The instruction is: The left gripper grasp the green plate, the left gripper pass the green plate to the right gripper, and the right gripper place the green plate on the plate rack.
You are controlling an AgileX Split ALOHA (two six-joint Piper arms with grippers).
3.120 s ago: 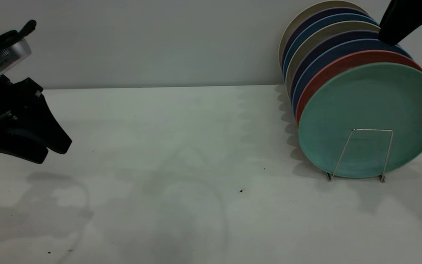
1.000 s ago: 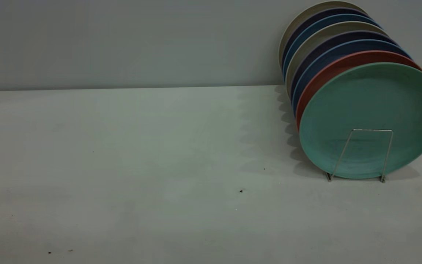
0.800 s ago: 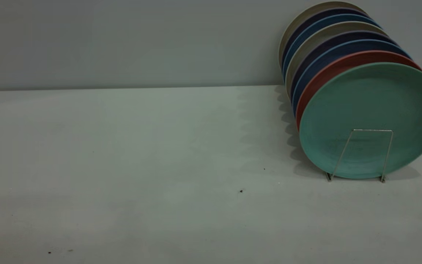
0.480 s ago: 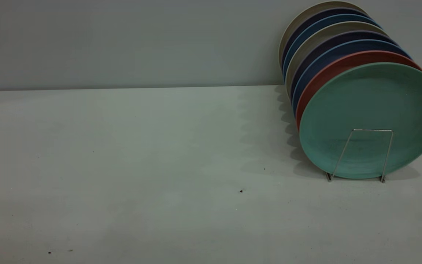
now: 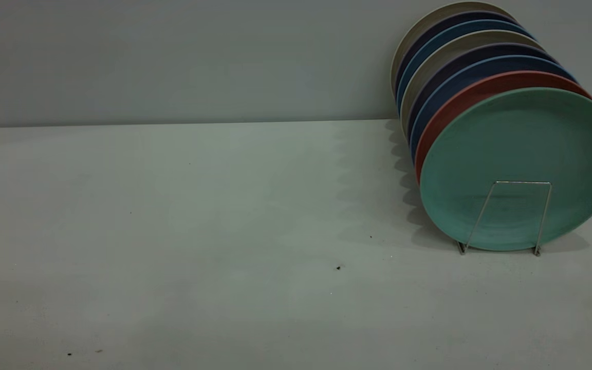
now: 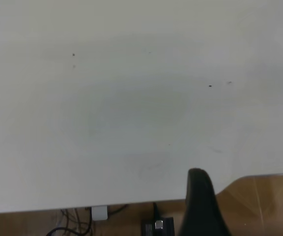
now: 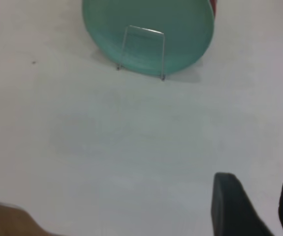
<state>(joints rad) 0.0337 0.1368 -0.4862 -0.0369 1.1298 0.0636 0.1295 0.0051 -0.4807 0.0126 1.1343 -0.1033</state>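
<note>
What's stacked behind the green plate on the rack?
Behind the green plate stands a salmon-red plate, then blue, dark and beige plates. Only their rims show; the plate rack behind is covered.

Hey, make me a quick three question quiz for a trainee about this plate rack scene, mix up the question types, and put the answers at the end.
1. True or false: the green plate stands upright at the front of the row in the plate rack.
2. Multiple choice: the plate directly behind the green one is A) blue, B) salmon-pink, C) beige.
3. Fill in: in the right wrist view, the right gripper shows a gap between its two fingers, so it is ____.

Key
1. True.
2. B, the salmon-pink plate.
3. Open. It is away from the rack over the bare table. The left gripper shows only one finger, at the table's edge.
</note>
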